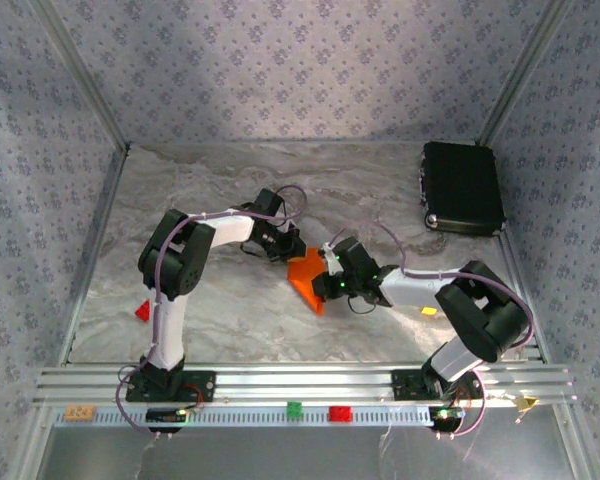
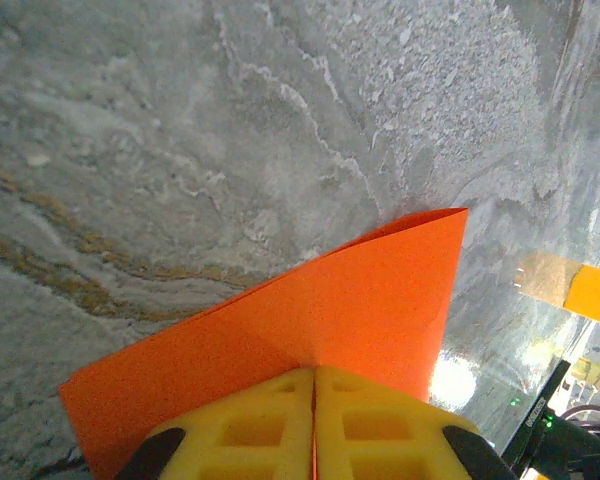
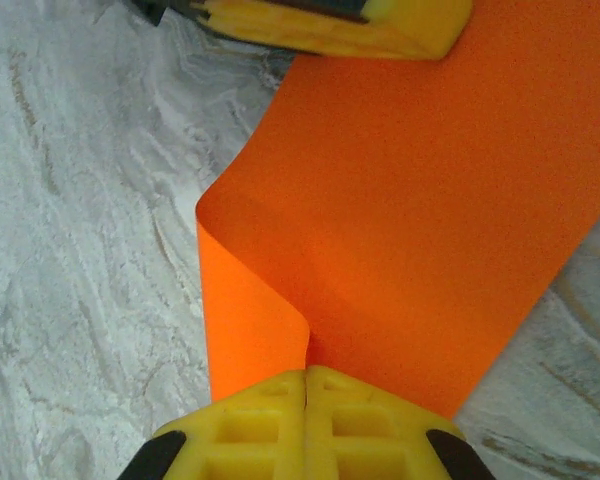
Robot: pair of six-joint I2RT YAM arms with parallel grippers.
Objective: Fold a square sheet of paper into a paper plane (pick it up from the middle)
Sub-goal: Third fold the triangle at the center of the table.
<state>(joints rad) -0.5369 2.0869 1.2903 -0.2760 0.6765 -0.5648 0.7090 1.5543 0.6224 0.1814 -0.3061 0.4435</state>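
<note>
Two grippers meet mid-table, left of the black box (image 1: 463, 187) and nearer the arm bases. Left gripper (image 2: 313, 375) clenched on one edge of the orange paper (image 1: 305, 277); right gripper (image 3: 307, 375) clenched on the opposite edge, where the sheet curls. Table (image 1: 210, 190): grey-white marbled surface. Walls (image 1: 280, 70): pale, small repeating floral print.

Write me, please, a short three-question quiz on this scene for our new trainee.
1. True or false: the left gripper is shut on the thin bright orange square sheet of paper.
2. On the grey marbled table, the black rectangular box lies: A far right; B near left; C centre.
3. How many grippers pinch the sheet?
Key: 1 true; 2 A; 3 two, the right gripper too.
</note>
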